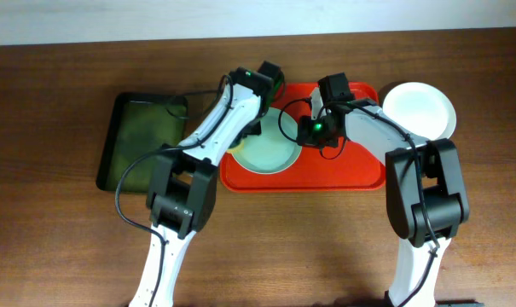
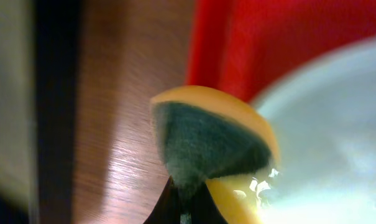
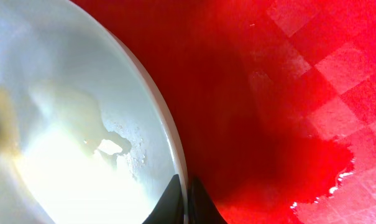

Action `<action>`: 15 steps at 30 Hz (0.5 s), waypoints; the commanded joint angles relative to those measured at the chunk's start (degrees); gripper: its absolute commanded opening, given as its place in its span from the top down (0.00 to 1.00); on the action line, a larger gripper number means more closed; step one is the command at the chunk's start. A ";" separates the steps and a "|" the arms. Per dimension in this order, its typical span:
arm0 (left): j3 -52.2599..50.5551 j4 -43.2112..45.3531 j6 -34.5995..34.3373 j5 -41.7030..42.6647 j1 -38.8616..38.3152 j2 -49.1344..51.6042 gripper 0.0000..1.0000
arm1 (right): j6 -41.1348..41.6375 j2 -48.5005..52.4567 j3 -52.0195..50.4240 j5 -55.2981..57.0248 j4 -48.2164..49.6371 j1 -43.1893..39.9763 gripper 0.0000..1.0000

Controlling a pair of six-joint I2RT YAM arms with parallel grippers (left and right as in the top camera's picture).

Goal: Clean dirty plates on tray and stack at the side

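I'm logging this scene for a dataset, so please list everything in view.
Table: one, brown wood, under everything.
Red-orange tray: one, table centre.
Dark green tray: one, black-rimmed, left of the red-orange tray.
Pale green plate: one, on the red-orange tray.
White plate: one, on the table beside the red-orange tray's far right corner.
Sponge: one, yellow with green pad, at the pale green plate's left rim.
Left arm: white and black, jaws shut on the sponge.
Right arm: white and black, jaws shut on the pale green plate's rim.

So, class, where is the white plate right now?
In the overhead view, the white plate sits on the table beside the red tray's upper right corner.
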 commanded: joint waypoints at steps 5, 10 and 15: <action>11.96 -5.97 0.63 12.52 16.52 -1.55 1.00 | -0.59 2.01 -1.03 3.93 -0.39 -0.61 0.96; 7.52 -9.51 0.68 12.57 26.53 -0.59 1.00 | -0.57 2.01 -1.03 3.93 -0.24 -0.61 0.96; -4.94 -1.07 4.74 18.95 27.78 -0.28 0.98 | -0.57 2.01 -1.03 3.91 -0.09 -0.61 0.96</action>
